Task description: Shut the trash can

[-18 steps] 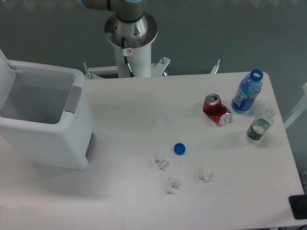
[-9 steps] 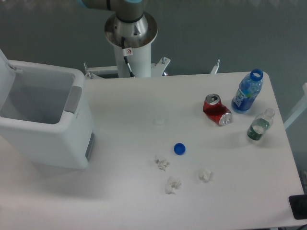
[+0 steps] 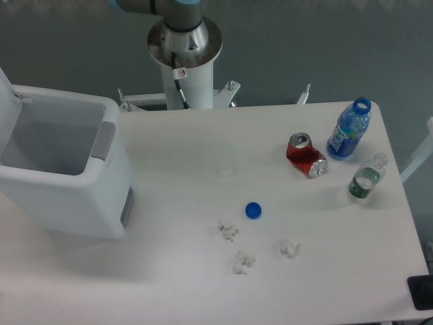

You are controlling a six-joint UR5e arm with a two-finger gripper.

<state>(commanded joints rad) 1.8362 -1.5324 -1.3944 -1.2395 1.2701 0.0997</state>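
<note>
The trash can (image 3: pixel 95 203) is a large white boxy bin at the left of the table. It stands open, and I see into its empty grey inside. Its lid (image 3: pixel 5 88) is swung up at the far left edge, only partly in view. A grey latch strip (image 3: pixel 103 141) sits on its right rim. Only the arm's base column (image 3: pixel 184 61) shows at the top. The gripper is out of view.
A red soda can (image 3: pixel 306 155) lies on its side at the right. A blue bottle (image 3: pixel 349 130) without cap and a small clear bottle (image 3: pixel 366 177) stand near it. A blue cap (image 3: pixel 254 210) and three crumpled paper bits (image 3: pixel 244 261) lie mid-table.
</note>
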